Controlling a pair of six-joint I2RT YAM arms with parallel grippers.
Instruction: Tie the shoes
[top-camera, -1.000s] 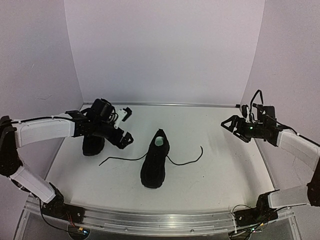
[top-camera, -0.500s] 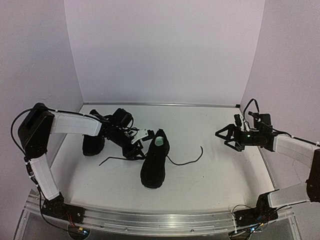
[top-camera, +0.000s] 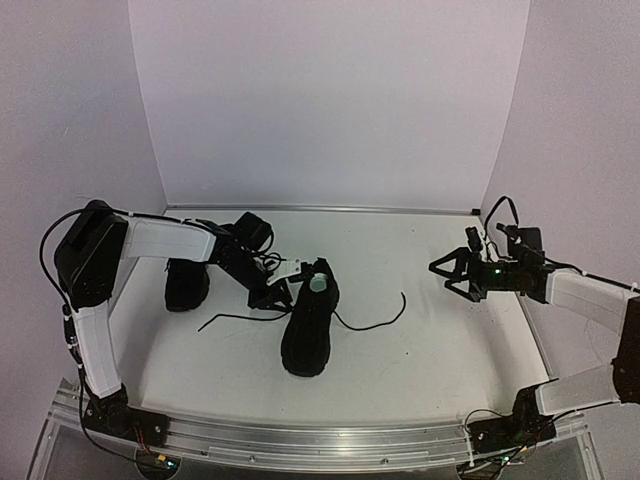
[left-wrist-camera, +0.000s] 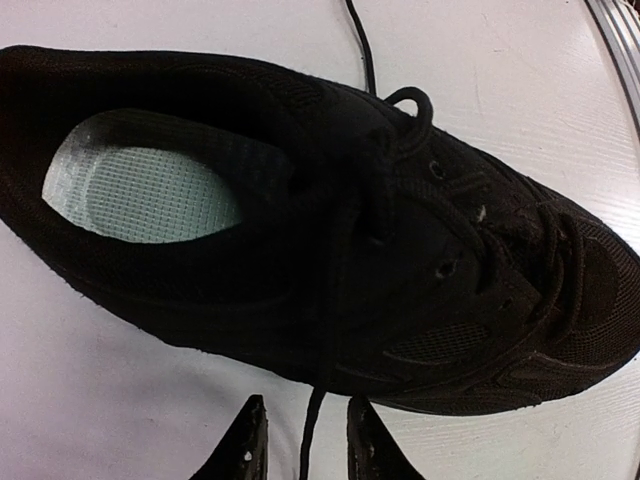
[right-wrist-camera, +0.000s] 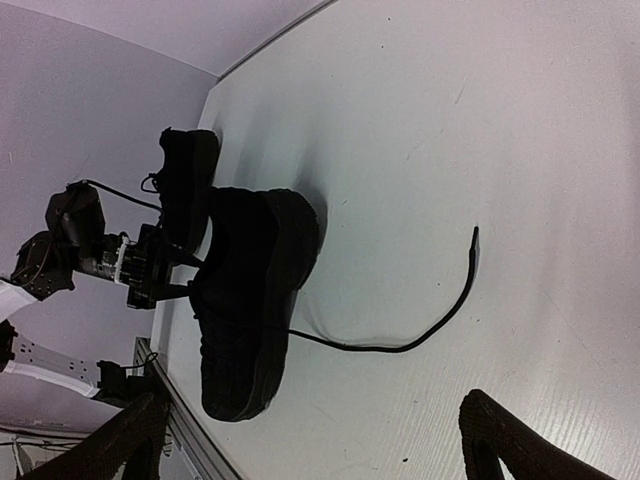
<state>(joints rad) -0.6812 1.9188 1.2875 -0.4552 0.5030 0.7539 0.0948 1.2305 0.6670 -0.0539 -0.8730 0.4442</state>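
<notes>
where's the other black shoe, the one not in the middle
In the top view, the second matte black lace-up sneaker sits far left on the white table, close by the left arm and left of the matching centre sneaker.

Robot lab test cell, not a home or shop. Bare white counter (top-camera: 450, 350) boxed in by plain pale panels (top-camera: 330, 100) at the back and both sides. Extruded aluminium rail (top-camera: 330, 442) along the bottom of the frame, arm bases (top-camera: 108, 408) bolted to it, loose wiring (top-camera: 150, 455) exposed lower left.
</notes>
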